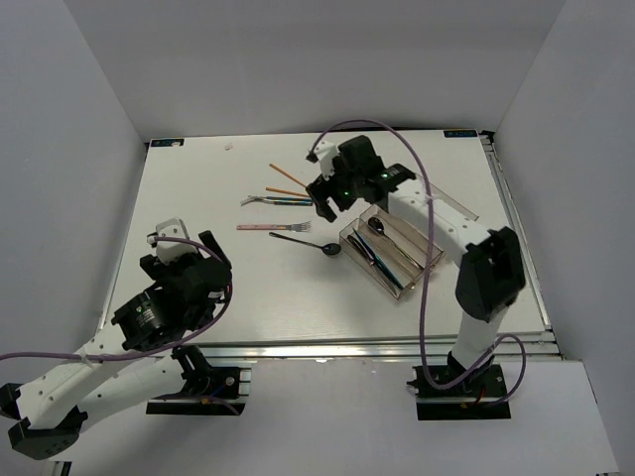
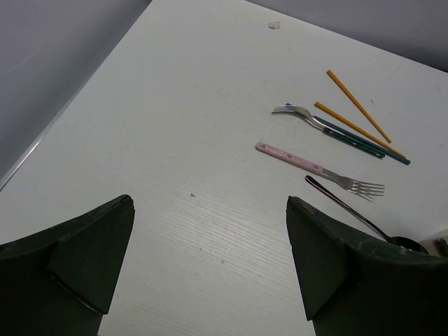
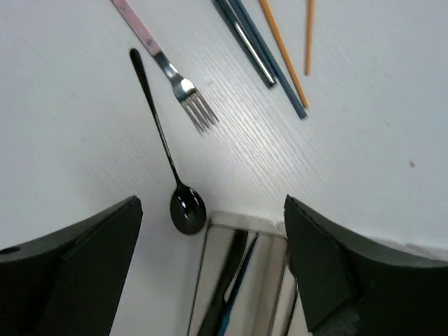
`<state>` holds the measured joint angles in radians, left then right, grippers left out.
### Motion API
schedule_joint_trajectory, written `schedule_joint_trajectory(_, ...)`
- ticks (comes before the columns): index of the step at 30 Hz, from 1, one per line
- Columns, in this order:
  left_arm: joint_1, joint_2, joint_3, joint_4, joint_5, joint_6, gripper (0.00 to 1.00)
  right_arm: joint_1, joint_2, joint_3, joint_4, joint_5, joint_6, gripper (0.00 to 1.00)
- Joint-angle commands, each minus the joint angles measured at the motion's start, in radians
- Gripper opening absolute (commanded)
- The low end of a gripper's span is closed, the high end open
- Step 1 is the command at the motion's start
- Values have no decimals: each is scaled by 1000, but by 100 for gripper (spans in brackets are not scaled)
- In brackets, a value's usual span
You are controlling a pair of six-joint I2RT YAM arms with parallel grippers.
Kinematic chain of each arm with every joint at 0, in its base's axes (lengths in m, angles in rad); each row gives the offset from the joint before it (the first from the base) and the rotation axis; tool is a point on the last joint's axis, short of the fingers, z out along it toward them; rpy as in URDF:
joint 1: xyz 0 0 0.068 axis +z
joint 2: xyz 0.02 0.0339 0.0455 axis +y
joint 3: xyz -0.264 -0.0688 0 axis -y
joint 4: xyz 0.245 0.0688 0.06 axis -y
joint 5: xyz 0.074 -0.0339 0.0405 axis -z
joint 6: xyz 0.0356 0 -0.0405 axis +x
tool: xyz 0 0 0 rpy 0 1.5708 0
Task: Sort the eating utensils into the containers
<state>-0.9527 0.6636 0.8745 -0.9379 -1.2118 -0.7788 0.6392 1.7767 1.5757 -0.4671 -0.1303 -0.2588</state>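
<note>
On the white table lie two orange chopsticks [image 1: 286,173] [image 2: 358,105] [image 3: 283,53], a silver fork [image 1: 260,199] [image 2: 301,114] beside a blue chopstick [image 1: 293,201] [image 2: 364,145] [image 3: 260,49], a pink-handled fork [image 1: 273,227] [image 2: 308,164] [image 3: 161,52] and a black spoon [image 1: 308,243] [image 2: 350,210] [image 3: 168,168]. The clear tray [image 1: 437,260] [image 3: 241,222] at the right holds several dark and blue utensils. My right gripper [image 1: 334,205] [image 3: 210,266] is open and empty above the tray's near-left corner, by the spoon's bowl. My left gripper [image 1: 189,241] [image 2: 210,259] is open and empty over bare table at the left.
The table's back edge runs along the grey walls. A small white speck [image 1: 230,147] [image 2: 274,25] lies near the back left. The right arm's purple cable [image 1: 425,278] loops over the tray area.
</note>
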Motion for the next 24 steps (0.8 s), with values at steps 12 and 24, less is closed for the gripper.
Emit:
schedule_joint_trajectory(12, -1, -9, 0, -2, -8, -2, 98, 125, 409, 348, -214, -100, -77, 59)
schedule_joint_trajectory(24, -1, -5, -2, 2, -5, 3, 98, 128, 500, 288, -219, -78, -128, 53)
